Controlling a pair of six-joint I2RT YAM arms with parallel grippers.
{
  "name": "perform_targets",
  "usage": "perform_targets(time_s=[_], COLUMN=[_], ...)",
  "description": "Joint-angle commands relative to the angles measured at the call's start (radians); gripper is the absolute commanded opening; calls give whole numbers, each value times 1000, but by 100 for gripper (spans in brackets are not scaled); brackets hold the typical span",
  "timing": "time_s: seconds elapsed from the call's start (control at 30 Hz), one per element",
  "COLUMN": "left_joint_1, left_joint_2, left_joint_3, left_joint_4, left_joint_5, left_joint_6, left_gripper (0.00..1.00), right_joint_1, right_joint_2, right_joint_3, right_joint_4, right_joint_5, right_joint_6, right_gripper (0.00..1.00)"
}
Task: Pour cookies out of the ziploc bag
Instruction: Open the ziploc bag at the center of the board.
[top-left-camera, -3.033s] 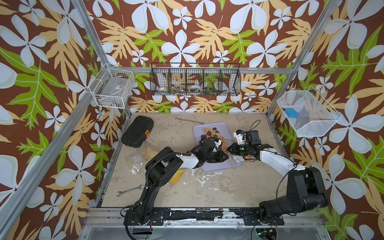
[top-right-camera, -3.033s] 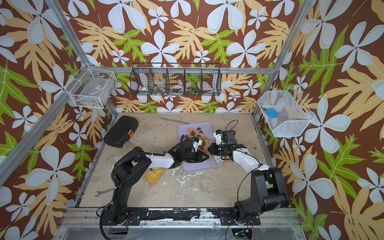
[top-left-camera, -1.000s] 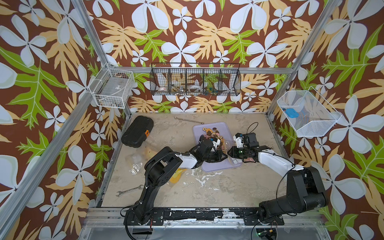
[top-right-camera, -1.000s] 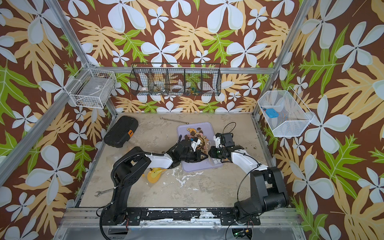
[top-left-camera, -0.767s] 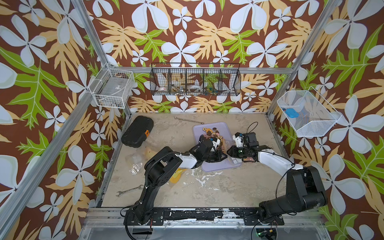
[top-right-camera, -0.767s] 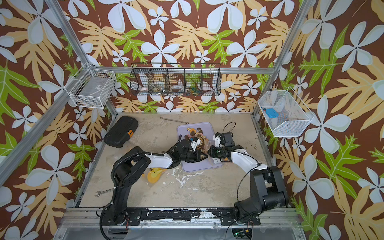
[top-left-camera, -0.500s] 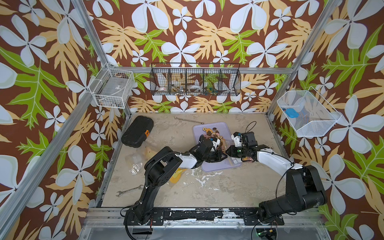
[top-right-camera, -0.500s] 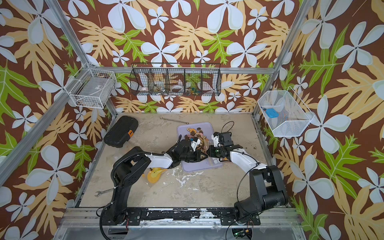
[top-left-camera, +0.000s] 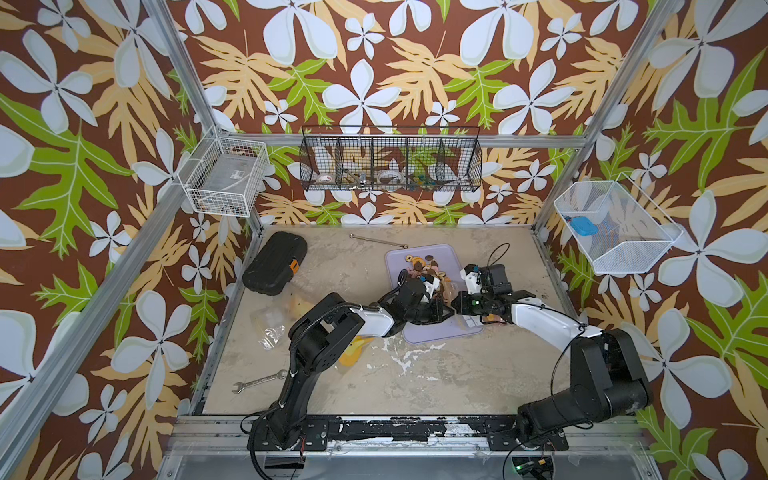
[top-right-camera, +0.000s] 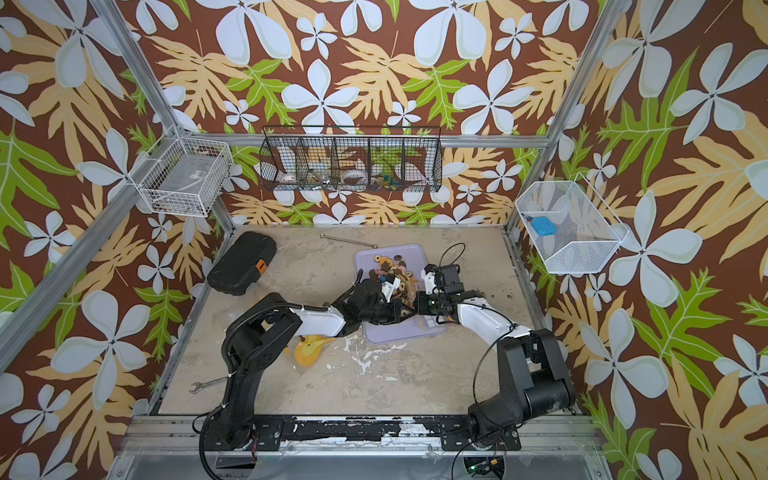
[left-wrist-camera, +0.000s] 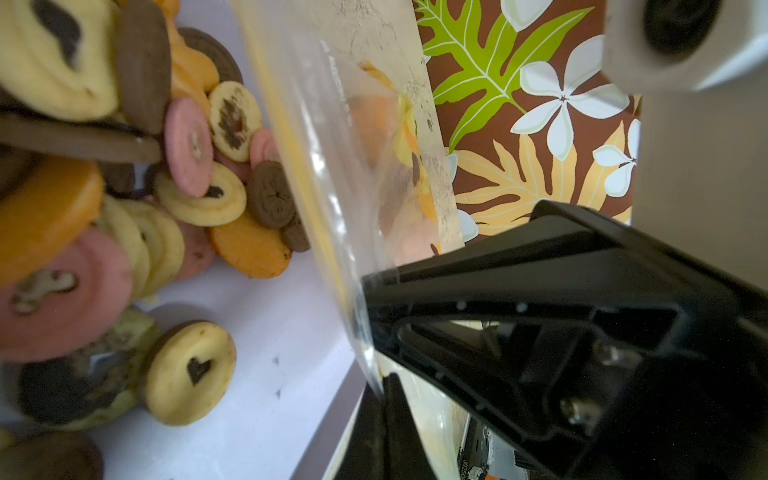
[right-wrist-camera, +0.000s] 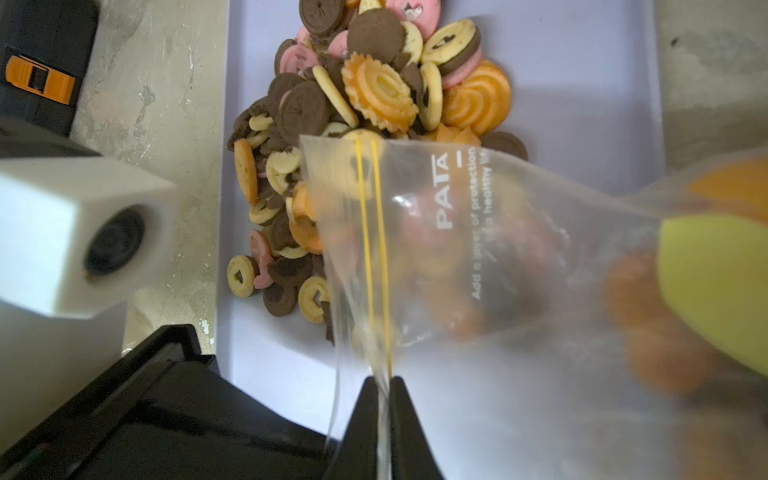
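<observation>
**Bag mouth facing the tray**

My left jaws and right jaws both pinch the clear plastic zip bag (right-wrist-camera: 478, 249) near its mouth. The mouth faces small round cookies (right-wrist-camera: 374, 95) heaped on the lavender plastic tray (right-wrist-camera: 582, 83). More sit deeper inside.

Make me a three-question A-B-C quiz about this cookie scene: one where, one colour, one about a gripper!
1. Where do the poured cookies lie? A) on the lavender tray B) in a bowl C) on a plate
2. What colour is the zip strip of the ziploc bag? A) blue B) yellow C) red
3. The right gripper is: A) wide open B) shut on the ziploc bag C) shut on a cookie
Answers: 1 A: they are heaped on the tray. 2 B: two yellow lines cross its mouth. 3 B: its fingertips pinch the plastic.
</observation>
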Motion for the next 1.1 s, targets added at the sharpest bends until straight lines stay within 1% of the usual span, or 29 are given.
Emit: perform_targets(time_s=[0.0,0.13,0.17,0.23,0.3,0.6,0.77,0.9,1.07], left_joint_1=[3,8,9,12,15,25,32,33,36], left_joint_2=[-17,-24,-28,-34,-37,-49,-50,-52,-48], left_joint_3=[3,-7,-12,-22,-30,-58,-71,-72,-67], left_joint_4=[32,34,34,26,25,49,66,56,34], left_joint_5=[7,1,-3,-12,-15,-19,-20,-25,-31], left_joint_6=[2,-4,-6,-14,-20,-42,-56,-56,-50], left_gripper=[0,0,0,0,0,0,0,0,0], right_joint_1=[2,4,11,62,107,172,172,172,173], right_joint_2=[9,-5,-15,-41,-53,-17,-30,-37,-63], right_joint_3=[-4,-22,-26,-24,-24,-27,-26,-6,56], right_joint_4=[15,29,30,20,19,-16,-26,-63,-138], right_joint_5=[44,84,119,249,353,608,633,689,709], right_joint_6=[-14,-16,-19,-47,-67,-107,-106,-100,-93], right_gripper=[0,0,0,0,0,0,0,0,0])
